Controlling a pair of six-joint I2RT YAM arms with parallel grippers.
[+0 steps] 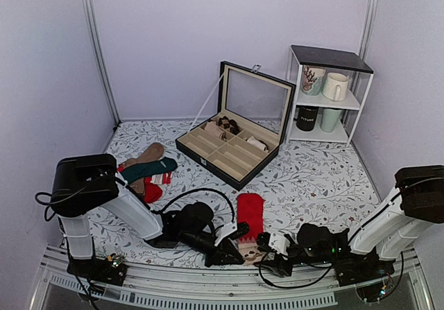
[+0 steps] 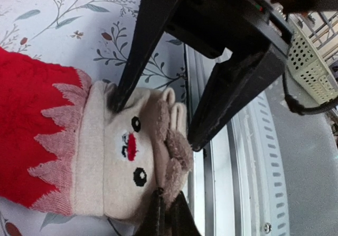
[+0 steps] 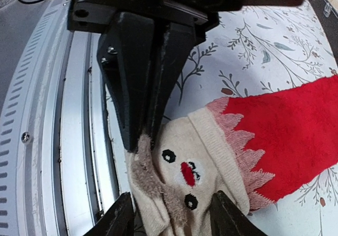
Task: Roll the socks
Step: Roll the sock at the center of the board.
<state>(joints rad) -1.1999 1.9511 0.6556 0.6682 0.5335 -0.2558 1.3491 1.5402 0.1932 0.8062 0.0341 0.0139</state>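
At the table's (image 1: 312,178) near edge, left gripper (image 2: 160,199) pinches the cuff (image 3: 206,157) of the socks (image 1: 250,209); right gripper (image 3: 171,196) straddles it, open. We judge rolling unstarted: right must close first.

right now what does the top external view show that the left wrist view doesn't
Only the top external view: the open black box, the white shelf with mugs, and the pile of other socks.
Only the left wrist view: the little face on the beige cuff, with the left fingers shut on its fuzzy edge and the right fingers spread open across it.
Both: the red sock lying on the floral table cover.
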